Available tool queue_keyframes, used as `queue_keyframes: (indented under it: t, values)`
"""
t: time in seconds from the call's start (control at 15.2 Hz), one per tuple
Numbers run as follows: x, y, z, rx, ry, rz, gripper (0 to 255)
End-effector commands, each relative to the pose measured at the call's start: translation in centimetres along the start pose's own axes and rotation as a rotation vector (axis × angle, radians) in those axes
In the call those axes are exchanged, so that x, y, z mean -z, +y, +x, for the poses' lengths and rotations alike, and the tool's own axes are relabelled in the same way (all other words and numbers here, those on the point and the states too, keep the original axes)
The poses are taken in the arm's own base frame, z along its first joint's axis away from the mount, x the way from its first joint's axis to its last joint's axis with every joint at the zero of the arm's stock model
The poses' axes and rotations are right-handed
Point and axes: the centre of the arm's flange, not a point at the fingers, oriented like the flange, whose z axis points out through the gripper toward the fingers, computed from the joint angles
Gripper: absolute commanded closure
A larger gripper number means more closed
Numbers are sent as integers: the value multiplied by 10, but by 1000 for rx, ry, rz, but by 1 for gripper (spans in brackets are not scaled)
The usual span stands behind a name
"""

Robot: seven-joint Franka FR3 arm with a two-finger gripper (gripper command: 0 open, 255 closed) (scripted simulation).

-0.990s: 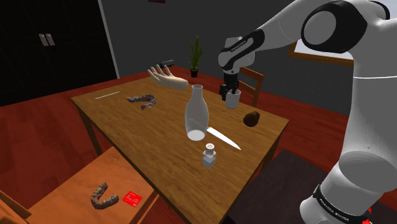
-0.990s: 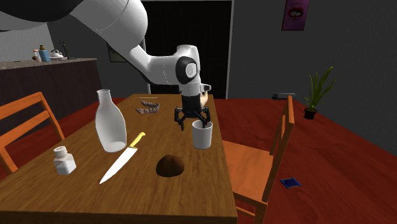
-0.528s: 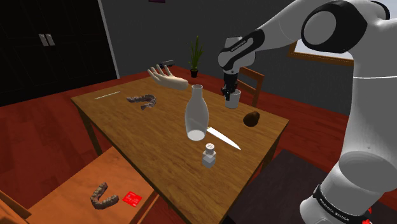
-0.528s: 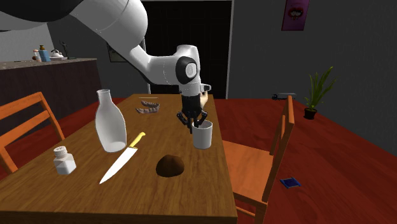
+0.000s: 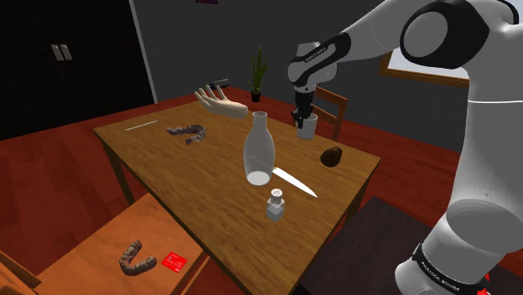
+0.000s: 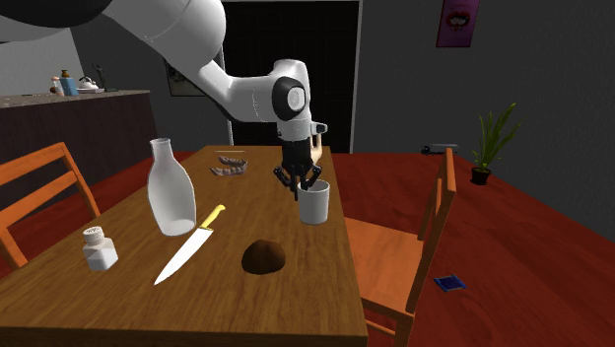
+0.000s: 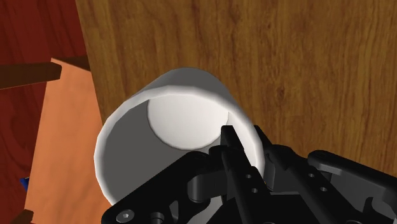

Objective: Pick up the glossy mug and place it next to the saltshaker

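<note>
The white mug hangs just above the far end of the wooden table, near the edge by the chair. My black gripper comes down from above and is shut on the mug's rim, one finger inside the cup and one outside. The small white saltshaker stands upright at the near end of the table, well away from the mug, with the knife between them.
A tall white bottle stands mid-table between mug and saltshaker. A brown lump lies close to the mug. A model hand and dentures lie farther off. A wooden chair stands beside the table.
The fingers, open around the mug's rim a second ago, have shut on it. The hand and mug have since risen slightly off the table.
</note>
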Motion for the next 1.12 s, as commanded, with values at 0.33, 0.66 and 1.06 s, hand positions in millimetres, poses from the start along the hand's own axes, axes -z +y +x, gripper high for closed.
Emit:
queue_keyframes:
  t: [0.33,0.66,1.06]
  values:
    - [38,2,-2,0,0,0,255]
    - [64,3,-2,0,0,0,255]
    - [96,5,-2,0,0,0,255]
